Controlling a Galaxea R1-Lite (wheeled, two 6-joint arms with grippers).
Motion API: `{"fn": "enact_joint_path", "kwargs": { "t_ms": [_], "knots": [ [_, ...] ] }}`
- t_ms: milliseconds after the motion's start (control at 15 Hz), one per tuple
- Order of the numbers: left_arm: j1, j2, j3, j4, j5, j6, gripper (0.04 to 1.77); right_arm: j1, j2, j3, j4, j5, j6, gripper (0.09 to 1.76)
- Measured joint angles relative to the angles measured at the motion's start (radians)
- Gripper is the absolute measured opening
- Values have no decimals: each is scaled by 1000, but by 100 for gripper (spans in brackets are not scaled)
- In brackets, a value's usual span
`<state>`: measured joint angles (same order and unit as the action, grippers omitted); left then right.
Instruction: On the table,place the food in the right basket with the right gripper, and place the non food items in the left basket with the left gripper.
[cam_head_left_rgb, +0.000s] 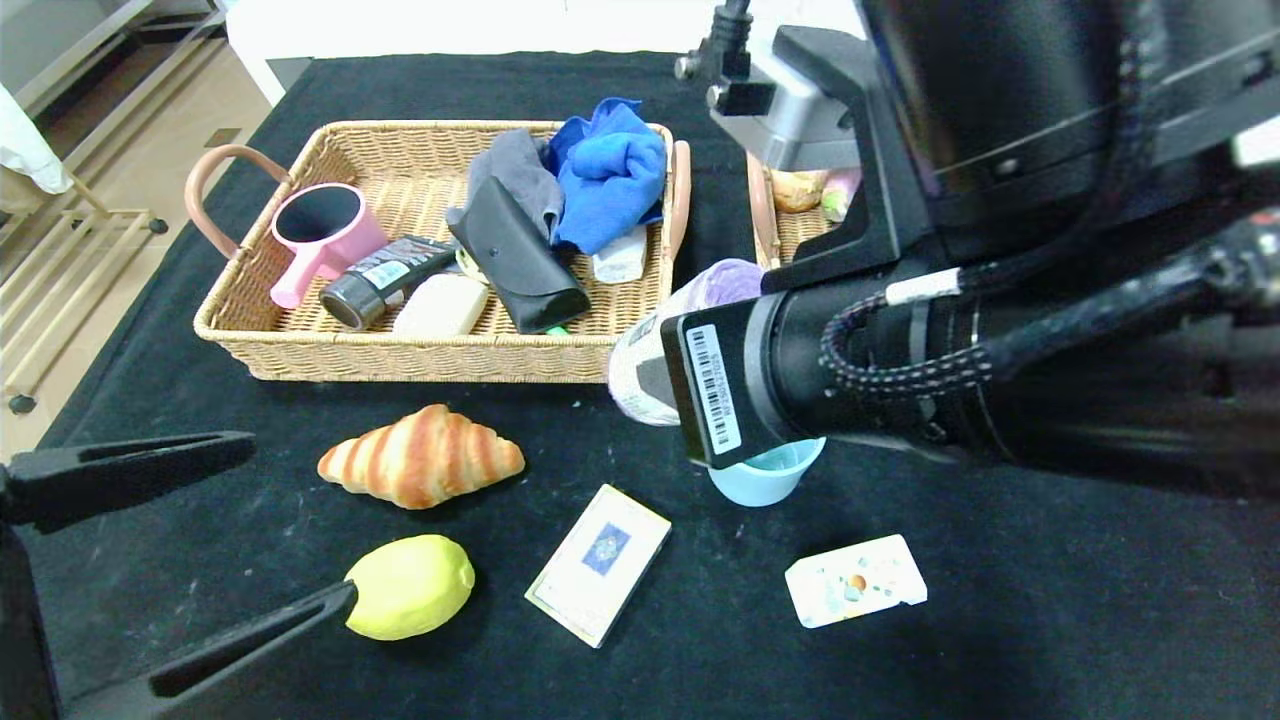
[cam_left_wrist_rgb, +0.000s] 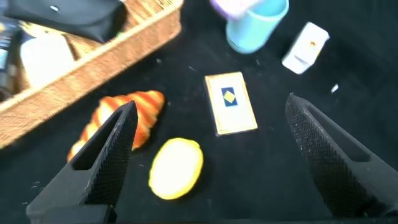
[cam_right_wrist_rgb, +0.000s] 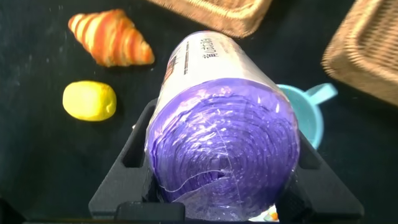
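My right gripper (cam_right_wrist_rgb: 222, 163) is shut on the purple roll (cam_right_wrist_rgb: 224, 118), held above the table between the two baskets; the roll also shows in the head view (cam_head_left_rgb: 655, 335), over the pale blue mug (cam_head_left_rgb: 765, 480). My left gripper (cam_head_left_rgb: 300, 520) is open and empty at the front left, its fingers (cam_left_wrist_rgb: 106, 155) to the left of the lemon (cam_head_left_rgb: 410, 586) and the flat cream card box (cam_head_left_rgb: 598, 563). The croissant (cam_head_left_rgb: 422, 456) lies before the left basket (cam_head_left_rgb: 400, 360). The white carton (cam_head_left_rgb: 855, 580) lies front right. The right basket (cam_head_left_rgb: 790, 235) is mostly hidden by my right arm. The water bottle is out of view.
The left basket holds a pink mug (cam_head_left_rgb: 320, 235), a dark tube (cam_head_left_rgb: 385, 280), a black case (cam_head_left_rgb: 515, 255), grey and blue cloths (cam_head_left_rgb: 610, 170) and a pale bar (cam_head_left_rgb: 442, 305). A bun-like thing (cam_head_left_rgb: 797, 188) lies in the right basket. The floor drops off left of the table.
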<state>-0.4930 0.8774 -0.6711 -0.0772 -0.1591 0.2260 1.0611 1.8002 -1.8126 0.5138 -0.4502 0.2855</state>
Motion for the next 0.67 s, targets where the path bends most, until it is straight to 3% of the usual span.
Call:
{"fn": "enact_joint_path", "kwargs": {
  "t_ms": [667],
  "knots": [
    [40, -42, -21, 5, 22, 9, 172, 17, 121, -38, -74, -42, -31, 100]
  ]
}}
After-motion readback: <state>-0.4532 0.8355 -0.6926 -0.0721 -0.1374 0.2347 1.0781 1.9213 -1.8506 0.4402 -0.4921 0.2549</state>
